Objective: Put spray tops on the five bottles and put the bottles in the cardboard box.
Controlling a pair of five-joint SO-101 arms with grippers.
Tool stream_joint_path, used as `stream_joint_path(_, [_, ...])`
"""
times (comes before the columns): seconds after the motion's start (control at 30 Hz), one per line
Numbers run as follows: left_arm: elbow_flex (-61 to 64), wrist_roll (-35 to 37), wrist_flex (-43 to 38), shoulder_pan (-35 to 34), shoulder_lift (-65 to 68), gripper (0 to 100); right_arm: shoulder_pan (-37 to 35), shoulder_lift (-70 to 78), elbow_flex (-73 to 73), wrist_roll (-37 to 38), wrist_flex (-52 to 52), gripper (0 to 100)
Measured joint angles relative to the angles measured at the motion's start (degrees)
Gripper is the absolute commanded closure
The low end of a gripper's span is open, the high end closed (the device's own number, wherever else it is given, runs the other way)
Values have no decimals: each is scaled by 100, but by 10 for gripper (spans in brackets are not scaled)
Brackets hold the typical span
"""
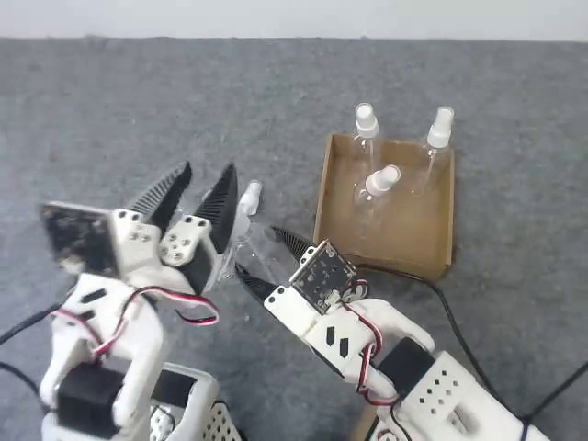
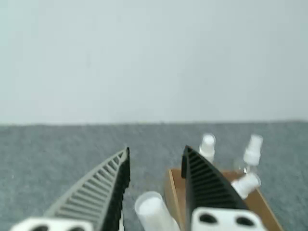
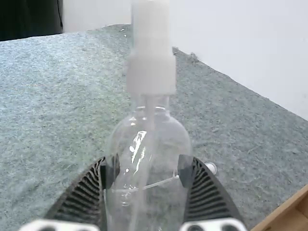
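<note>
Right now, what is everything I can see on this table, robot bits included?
Box: one, brown cardboard, on the carpet's right side.
Boxed bottles: three, clear with white spray tops, inside the box.
Held bottle: one, clear with a white spray top, left of the box, between the two arms.
Carpet: one, grey, covering the table.
Cables: black, trailing near the arms.
Wall: white, behind the table.
Left pincer: one, black, open, by the held bottle's top.
Right pincer: one, black, clamped on the held bottle.
</note>
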Motion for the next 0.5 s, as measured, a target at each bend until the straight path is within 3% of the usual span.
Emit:
stream_joint_path(0.23, [-97, -70, 281, -141, -9, 840, 167, 0, 0, 0, 0, 993])
stream_joint_path(0.5, [1046, -466, 475, -844, -1064, 836, 818, 44, -668, -220, 290, 993])
